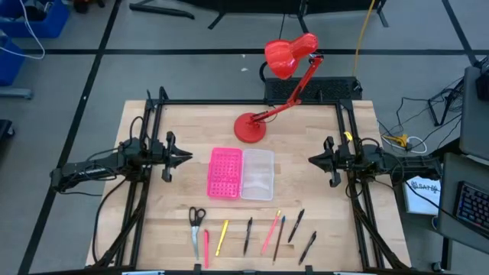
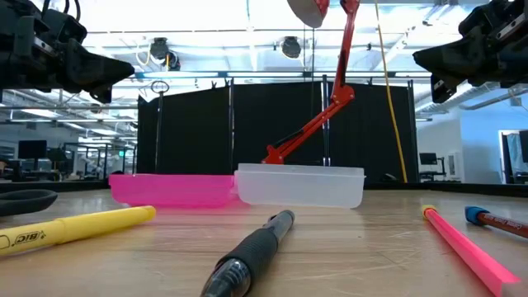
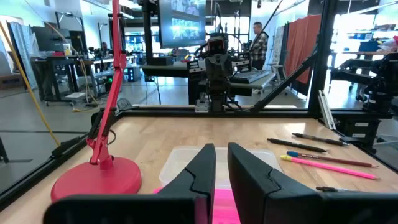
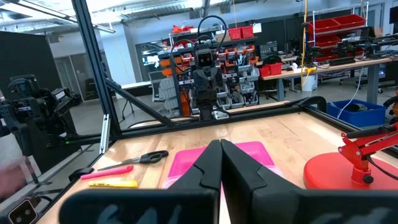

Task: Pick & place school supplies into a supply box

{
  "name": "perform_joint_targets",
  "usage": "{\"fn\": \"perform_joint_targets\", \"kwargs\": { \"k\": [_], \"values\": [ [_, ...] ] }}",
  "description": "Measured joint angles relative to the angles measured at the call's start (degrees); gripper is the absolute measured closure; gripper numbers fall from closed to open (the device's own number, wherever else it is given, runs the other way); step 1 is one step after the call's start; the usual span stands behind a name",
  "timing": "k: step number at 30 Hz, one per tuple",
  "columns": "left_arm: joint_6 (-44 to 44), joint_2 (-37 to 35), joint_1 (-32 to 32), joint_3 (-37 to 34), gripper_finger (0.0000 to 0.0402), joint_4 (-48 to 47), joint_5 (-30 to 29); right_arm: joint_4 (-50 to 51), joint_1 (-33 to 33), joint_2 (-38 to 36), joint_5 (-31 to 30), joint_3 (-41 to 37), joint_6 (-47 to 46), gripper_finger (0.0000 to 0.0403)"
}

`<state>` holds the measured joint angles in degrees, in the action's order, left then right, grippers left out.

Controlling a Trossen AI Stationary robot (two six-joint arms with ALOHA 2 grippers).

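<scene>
The supply box lies open in the table's middle, its pink half (image 1: pixel 225 173) and clear half (image 1: pixel 257 174) flat on the wood. The school supplies lie in a row near the near edge: black-handled scissors (image 1: pixel 197 217), a red pen (image 1: pixel 206 248), a yellow marker (image 1: pixel 222 237), a black pen (image 1: pixel 248 234), a pink pencil (image 1: pixel 270 231) and more dark pens (image 1: pixel 307 247). My left gripper (image 1: pixel 187 156) hovers left of the box, open by a narrow gap (image 3: pixel 221 152). My right gripper (image 1: pixel 313 159) hovers right of the box, shut (image 4: pixel 221 149). Both sit well above the table.
A red desk lamp stands with its base (image 1: pixel 250 127) just beyond the box, its arm slanting to the head (image 1: pixel 290 55) past the far edge. A dark metal frame (image 1: pixel 252 102) borders the table. Bare wood lies between the box and the row of supplies.
</scene>
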<state>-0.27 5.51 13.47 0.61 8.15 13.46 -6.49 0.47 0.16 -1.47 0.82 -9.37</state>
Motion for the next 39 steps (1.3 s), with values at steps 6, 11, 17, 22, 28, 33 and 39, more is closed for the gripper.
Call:
{"fn": "perform_joint_targets", "kwargs": {
  "k": [6, 11, 17, 22, 28, 33, 39],
  "values": [
    [-0.01, 0.0, 0.0, -0.01, 0.035, 0.0, -0.01, -0.07, 0.02, 0.01, 0.01, -0.02, 0.02, 0.0403],
    [-0.01, -0.01, 0.0, 0.01, 0.035, 0.01, 0.0, -0.61, 0.02, 0.0, 0.02, -0.01, 0.02, 0.0403],
    [-0.75, 0.0, -0.02, 0.0, 0.035, 0.03, 0.01, -0.58, 0.0, 0.0, -1.47, -0.02, 0.0, 0.0403],
    [-1.06, 0.11, -0.04, -0.03, 0.035, 1.59, -0.65, -0.56, 0.0, 0.02, -1.47, -0.02, 0.02, 0.0403],
    [-10.07, 0.15, -0.11, -0.03, 0.035, 5.02, 0.25, -1.55, 0.0, 0.02, -1.82, -0.01, 1.68, 0.0403],
    [-16.34, 0.42, -0.27, 2.03, 0.035, 6.13, -3.36, -3.1, 0.0, 0.02, -5.53, -0.02, 6.41, 0.0403],
    [-20.44, 12.7, -8.97, 15.14, 0.0353, -13.5, -23.82, -2.92, 0.0, 0.02, -9.02, -0.02, 11.88, 0.0403]
  ]
}}
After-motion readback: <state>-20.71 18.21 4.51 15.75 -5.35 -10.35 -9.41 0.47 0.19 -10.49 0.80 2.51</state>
